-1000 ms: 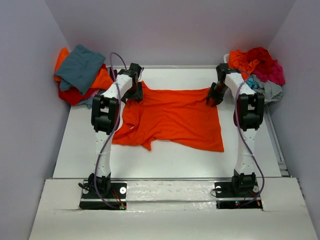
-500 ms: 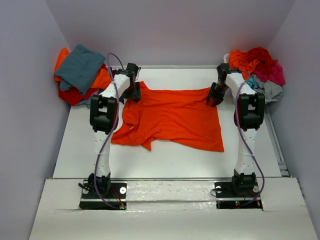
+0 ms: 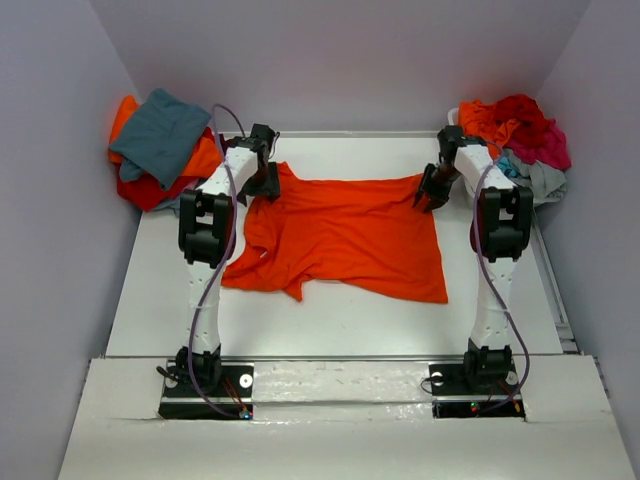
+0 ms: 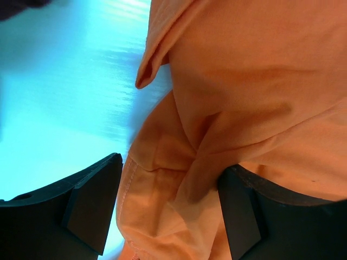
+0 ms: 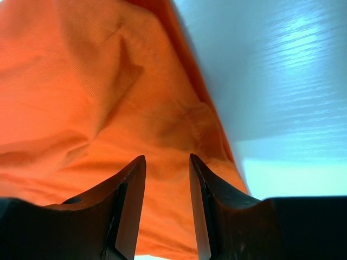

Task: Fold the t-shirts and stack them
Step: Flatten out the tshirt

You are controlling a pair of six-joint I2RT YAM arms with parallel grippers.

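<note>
Left pincer: jaws wide apart, astride orange t-shirt's far-left corner.
right pincer: jaws partly apart at its far-right corner.
counter: beneath both.
orange t-shirt: spread between them, nearward.
left heap, right heap: t-shirts, outward of each pincer.

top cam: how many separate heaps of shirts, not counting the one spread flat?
2. The left heap lies on the table's far-left corner; the right heap at its far-right corner. Shirts buried inside either may be hidden.
</note>
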